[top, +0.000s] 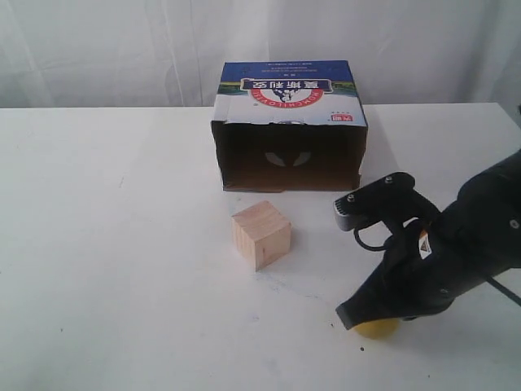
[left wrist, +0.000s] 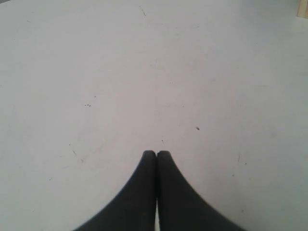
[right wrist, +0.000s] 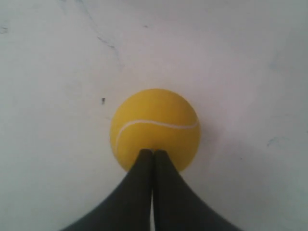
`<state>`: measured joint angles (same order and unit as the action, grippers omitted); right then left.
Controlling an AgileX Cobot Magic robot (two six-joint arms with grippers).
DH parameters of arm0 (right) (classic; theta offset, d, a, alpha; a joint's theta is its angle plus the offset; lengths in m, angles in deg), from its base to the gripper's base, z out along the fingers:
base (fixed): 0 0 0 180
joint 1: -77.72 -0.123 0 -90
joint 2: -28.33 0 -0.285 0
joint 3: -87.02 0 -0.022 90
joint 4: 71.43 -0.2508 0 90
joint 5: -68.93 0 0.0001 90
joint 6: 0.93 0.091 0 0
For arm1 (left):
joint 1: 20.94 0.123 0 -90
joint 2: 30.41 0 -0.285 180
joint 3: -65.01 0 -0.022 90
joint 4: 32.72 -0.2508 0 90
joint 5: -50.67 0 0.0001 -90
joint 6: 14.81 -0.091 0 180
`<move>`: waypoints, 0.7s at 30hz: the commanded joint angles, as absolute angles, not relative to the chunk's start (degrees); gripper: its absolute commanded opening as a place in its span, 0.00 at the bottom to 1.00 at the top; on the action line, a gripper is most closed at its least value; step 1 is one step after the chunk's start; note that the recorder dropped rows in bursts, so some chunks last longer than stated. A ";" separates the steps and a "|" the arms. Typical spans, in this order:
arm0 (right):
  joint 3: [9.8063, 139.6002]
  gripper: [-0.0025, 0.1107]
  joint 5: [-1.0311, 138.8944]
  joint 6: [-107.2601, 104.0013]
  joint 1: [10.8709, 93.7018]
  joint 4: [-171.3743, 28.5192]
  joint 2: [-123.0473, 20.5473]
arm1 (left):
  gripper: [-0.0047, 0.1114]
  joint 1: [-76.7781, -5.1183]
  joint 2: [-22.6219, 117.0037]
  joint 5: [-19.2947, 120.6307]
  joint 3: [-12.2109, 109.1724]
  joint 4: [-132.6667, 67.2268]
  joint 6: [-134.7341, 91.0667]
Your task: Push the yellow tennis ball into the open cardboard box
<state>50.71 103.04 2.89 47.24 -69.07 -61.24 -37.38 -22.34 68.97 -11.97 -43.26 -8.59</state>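
Nearest, front right on the white table (top: 122, 244): one small fuzzy yellow tennis ball (top: 379, 329), mostly hidden in the exterior view beneath the one black right gripper (top: 352, 314), whose fingers are pressed together on nothing, tips set against the ball. The left gripper (left wrist: 157, 154), seen only by its own wrist camera, is likewise closed tip to tip over bare tabletop. Farther back stands one pale wooden cube (top: 261, 235), well apart from the ball, then one large brown cardboard box with a blue, white and red printed top (top: 289, 122), its dark open side facing the cube and its interior markings unclear; the tabletop is scuffed and specked, and a white curtain (top: 122, 49) hangs behind.
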 commanded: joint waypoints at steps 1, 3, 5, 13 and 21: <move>50.34 0.02 101.26 3.37 50.54 -66.78 -65.63 | 0.04 -37.67 -22.62 69.56 -12.21 -43.45 -8.72; 50.34 0.02 101.26 3.37 50.96 -66.66 -67.11 | 0.04 -37.67 -22.62 69.56 -12.21 -43.45 -8.72; 50.34 0.02 101.26 3.37 50.96 -66.66 -67.37 | 0.04 -37.67 -22.62 69.56 -12.21 -43.45 -8.72; 50.34 0.02 100.84 4.13 50.96 -66.66 -67.35 | 0.04 -37.67 -22.62 69.56 -12.21 -43.45 -8.72; 50.95 0.02 96.40 4.13 50.96 -66.66 -67.35 | 0.04 -37.67 -22.62 69.56 -12.21 -43.45 -8.72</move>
<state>51.42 96.42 3.93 50.78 -66.27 -65.91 -37.38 -22.34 68.97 -11.97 -43.26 -8.59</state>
